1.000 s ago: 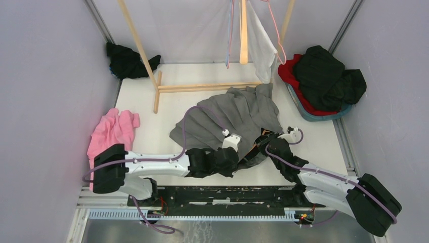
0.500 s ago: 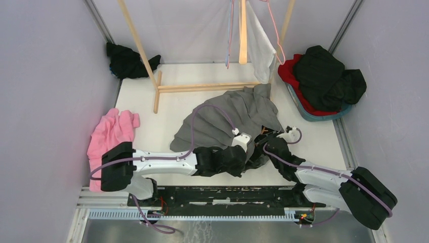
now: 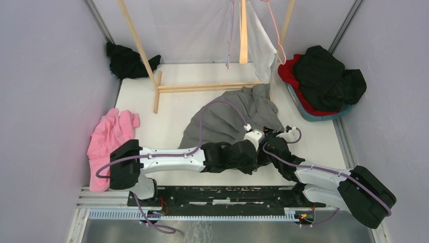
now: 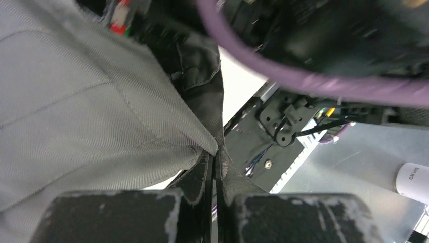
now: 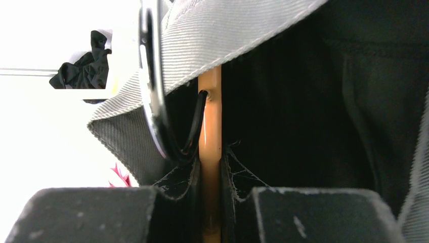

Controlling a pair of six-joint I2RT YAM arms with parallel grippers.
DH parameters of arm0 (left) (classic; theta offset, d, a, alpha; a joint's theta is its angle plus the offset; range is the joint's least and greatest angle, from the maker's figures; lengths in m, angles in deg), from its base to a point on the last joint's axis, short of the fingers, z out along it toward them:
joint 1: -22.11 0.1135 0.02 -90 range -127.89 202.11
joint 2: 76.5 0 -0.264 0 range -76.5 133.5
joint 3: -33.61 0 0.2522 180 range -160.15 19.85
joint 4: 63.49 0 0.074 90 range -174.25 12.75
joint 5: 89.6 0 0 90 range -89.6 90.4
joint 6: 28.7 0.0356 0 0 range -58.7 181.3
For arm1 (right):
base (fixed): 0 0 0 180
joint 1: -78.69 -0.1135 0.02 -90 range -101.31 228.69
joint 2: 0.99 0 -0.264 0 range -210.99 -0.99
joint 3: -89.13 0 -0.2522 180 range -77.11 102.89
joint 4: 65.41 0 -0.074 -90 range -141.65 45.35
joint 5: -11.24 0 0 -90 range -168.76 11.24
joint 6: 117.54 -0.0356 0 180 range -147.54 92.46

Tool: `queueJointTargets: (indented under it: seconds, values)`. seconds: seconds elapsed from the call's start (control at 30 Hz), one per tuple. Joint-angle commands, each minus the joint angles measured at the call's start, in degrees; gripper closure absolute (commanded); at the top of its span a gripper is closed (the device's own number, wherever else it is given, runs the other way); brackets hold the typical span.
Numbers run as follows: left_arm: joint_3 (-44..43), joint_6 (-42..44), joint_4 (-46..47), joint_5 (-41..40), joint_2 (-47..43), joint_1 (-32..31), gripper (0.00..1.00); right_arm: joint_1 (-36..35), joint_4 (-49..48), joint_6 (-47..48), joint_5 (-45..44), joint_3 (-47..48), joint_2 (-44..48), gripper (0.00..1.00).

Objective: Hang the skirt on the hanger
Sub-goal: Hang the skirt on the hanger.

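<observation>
On the table (image 3: 146,104) the grey skirt (image 3: 230,119) is laid centrally, its long axis slanted from near-left to far-right, its near edge pinched in the closed left jaws, while the orange hanger (image 5: 210,126) is clamped between the right jaws.

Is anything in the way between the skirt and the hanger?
Nothing visible is. The left gripper pinches the edge of the gray skirt, and the right gripper is shut on the orange hanger. The skirt's fabric lies right against the hanger, with no other thing between them.
</observation>
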State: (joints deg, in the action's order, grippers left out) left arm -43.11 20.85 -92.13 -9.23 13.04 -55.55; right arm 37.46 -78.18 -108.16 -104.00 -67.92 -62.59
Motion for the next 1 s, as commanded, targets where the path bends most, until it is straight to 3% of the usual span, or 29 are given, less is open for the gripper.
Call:
queueJointTargets:
  seconds: [0.0,0.27,0.97]
  values:
    - [-8.0,3.5,5.5,6.0,3.1,-1.2,0.97,0.1,-7.3,1.5,0.8,1.0,-1.4,0.99]
    - [-12.5,5.4,5.2,6.5,6.5,-1.2,0.97,0.1,-12.0,1.6,3.9,0.6,-6.0,0.99]
    - [-18.5,9.1,3.2,7.9,11.7,6.7,0.96,0.1,-9.8,3.4,6.2,-0.5,-1.9,0.99]
